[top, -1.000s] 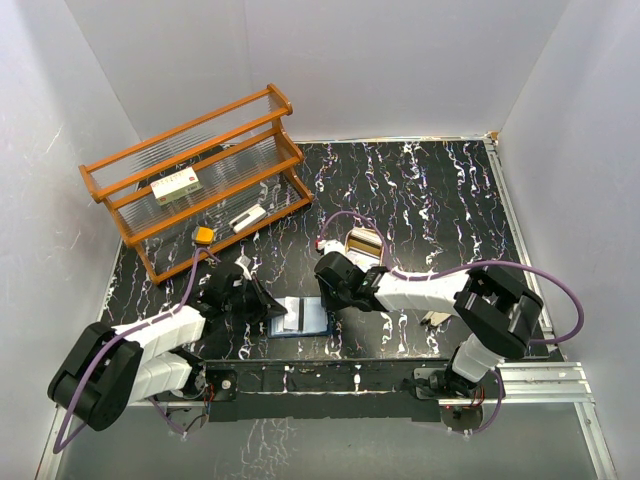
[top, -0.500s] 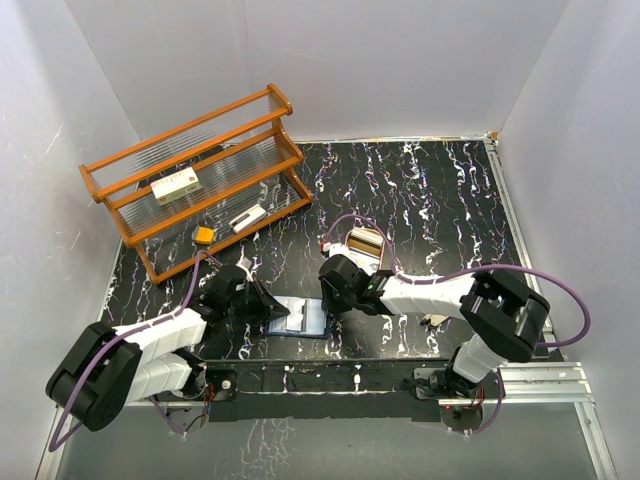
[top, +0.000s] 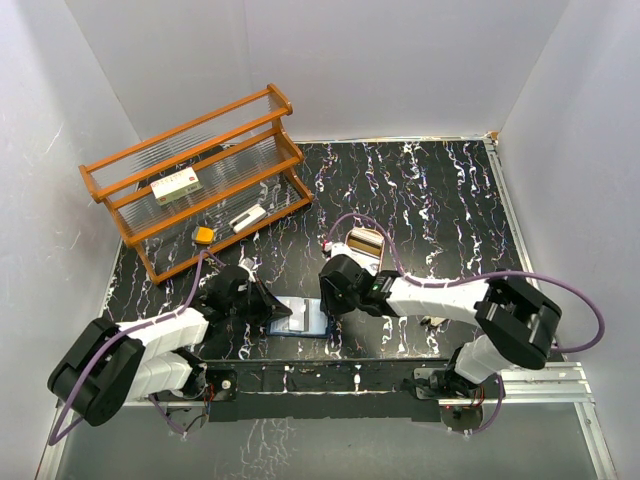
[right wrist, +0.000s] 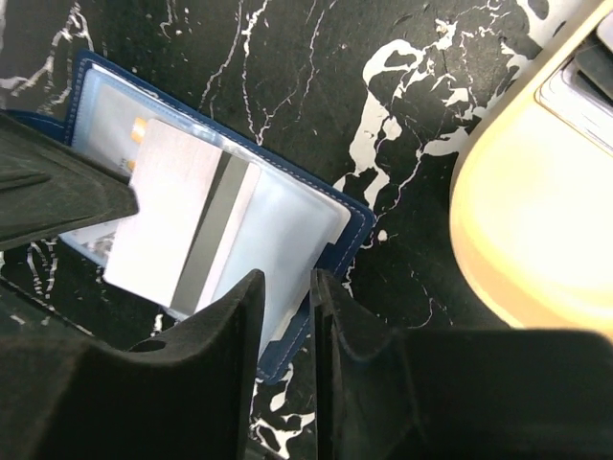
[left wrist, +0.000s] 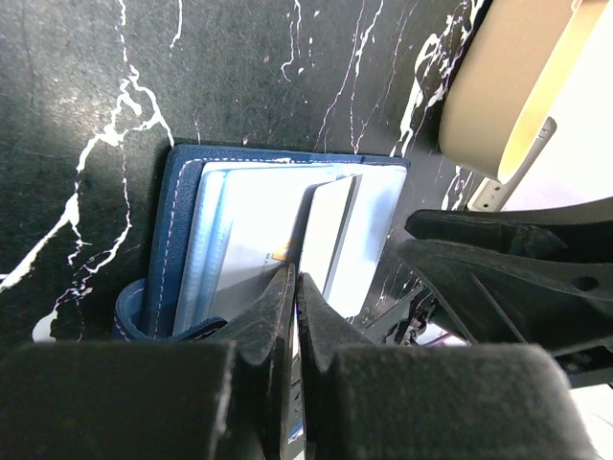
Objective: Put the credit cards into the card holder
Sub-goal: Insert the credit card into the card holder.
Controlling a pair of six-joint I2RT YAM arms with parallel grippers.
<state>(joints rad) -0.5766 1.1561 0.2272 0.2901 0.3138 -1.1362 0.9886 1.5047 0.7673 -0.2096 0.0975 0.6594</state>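
Card holder lies open on the table, near edge, between both grippers. Left gripper is squeezed shut (right at its edge). Right gripper has opened a little; grey card lies loose on top.

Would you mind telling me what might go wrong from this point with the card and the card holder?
1. The grey card lies skewed across the open card holder, apparently only partly in a pocket; it may slide out.
2. The right gripper, jaws slightly apart, hovers over the holder's edge beside the tan tray; a push could nudge either.
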